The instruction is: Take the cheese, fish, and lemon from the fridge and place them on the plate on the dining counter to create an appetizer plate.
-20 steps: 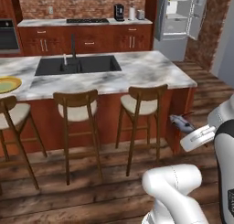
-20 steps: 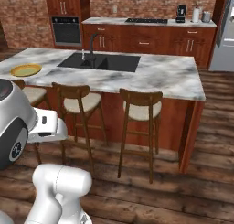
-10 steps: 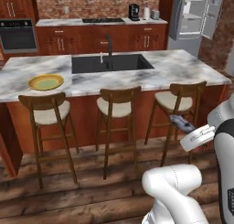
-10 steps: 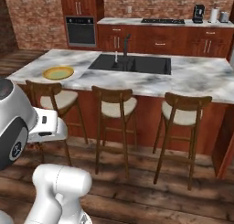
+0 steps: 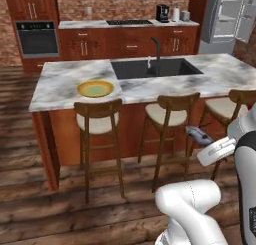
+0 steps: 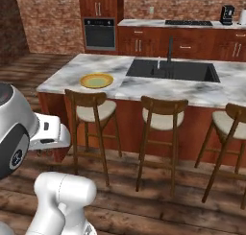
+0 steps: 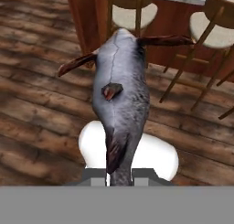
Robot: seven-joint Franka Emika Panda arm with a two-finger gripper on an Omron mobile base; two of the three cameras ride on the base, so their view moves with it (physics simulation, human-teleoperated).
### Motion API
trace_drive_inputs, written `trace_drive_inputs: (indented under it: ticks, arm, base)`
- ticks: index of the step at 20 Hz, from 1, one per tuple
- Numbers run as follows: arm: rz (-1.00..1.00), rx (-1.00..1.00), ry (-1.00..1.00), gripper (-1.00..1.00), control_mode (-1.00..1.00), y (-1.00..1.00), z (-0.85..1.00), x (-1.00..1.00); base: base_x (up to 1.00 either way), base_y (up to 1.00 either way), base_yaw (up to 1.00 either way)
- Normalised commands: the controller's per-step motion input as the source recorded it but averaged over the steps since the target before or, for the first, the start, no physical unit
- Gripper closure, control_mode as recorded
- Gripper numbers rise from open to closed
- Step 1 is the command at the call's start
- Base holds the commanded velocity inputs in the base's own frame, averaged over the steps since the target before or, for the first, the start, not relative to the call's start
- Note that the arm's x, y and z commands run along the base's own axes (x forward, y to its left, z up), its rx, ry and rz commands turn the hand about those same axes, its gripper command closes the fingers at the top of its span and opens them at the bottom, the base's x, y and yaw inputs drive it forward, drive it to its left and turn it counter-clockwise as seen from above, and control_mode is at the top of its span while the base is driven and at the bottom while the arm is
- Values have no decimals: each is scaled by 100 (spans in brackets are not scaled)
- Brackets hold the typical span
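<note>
My jaws are closed on the fish (image 7: 119, 97), gripping it near the tail end, so that its grey body runs straight out from my gripper (image 7: 121, 175) in the hand view, fins spread to either side. In the left base view the fish (image 5: 199, 135) projects from my hand at stool-seat height, in front of the middle stool (image 5: 169, 120) and clear of it. Below the fish lies the wood plank floor (image 7: 41, 109). Ahead stands the dining counter (image 5: 60, 86), marble-topped, with three wooden stools along its near side. The plate (image 5: 95, 88) rests on the counter's left part, just behind the left stool (image 5: 98, 120), and carries nothing. A black sink (image 5: 155, 68) is set in the counter beside the plate. The fridge (image 5: 225, 16) stands open at far right.
</note>
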Motion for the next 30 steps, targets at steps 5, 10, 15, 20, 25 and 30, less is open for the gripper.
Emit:
trace_drive_inputs:
  ticks: [5,10,15,20,25,30]
  arm:
    - [0,0,0,100,100,0,0,0]
    - [0,0,0,100,100,0,0,0]
    - [0,0,0,100,100,0,0,0]
    - [0,0,0,100,100,0,0,0]
    - [0,0,0,100,100,0,0,0]
    - [0,0,0,100,100,0,0,0]
  base:
    - [63,51,-7]
    - [86,9,-8]
    - [94,6,-8]
    - [100,45,-10]
    - [100,77,-13]
    - [90,82,-13]
